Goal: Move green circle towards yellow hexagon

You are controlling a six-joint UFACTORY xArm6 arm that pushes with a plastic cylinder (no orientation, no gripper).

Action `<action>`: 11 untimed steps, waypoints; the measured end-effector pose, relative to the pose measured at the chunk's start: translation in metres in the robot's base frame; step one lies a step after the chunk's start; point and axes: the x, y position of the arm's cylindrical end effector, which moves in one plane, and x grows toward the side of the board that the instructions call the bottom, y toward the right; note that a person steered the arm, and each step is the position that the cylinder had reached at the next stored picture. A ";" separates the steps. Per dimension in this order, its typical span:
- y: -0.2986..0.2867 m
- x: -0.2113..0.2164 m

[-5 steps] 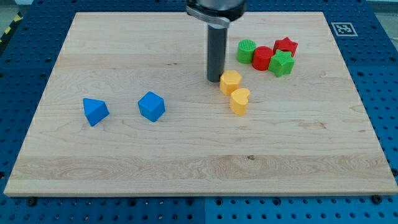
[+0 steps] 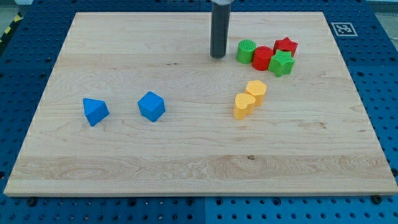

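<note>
The green circle [image 2: 246, 50] sits at the view's upper right, touching a red circle [image 2: 262, 58]. The yellow hexagon [image 2: 255, 89] lies below them, touching a yellow heart [image 2: 244, 106] at its lower left. My tip [image 2: 217, 56] rests on the board just left of the green circle, with a small gap between them. The tip is above and to the left of the yellow hexagon.
A red star [image 2: 285, 46] and a green star [image 2: 282, 63] cluster right of the red circle. A blue triangular block [image 2: 95, 111] and a blue cube [image 2: 152, 106] lie at the view's left. The wooden board [image 2: 186, 155] ends in blue pegboard.
My tip moved up the view, away from the yellow blocks, to beside the green circle. The yellow hexagon and heart shifted right and down, and now lie along a different diagonal.
</note>
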 end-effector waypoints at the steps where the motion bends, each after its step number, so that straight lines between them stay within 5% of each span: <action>1: 0.046 -0.040; 2: 0.082 -0.035; 5: 0.073 0.035; 9: 0.007 0.036; 11: 0.020 0.059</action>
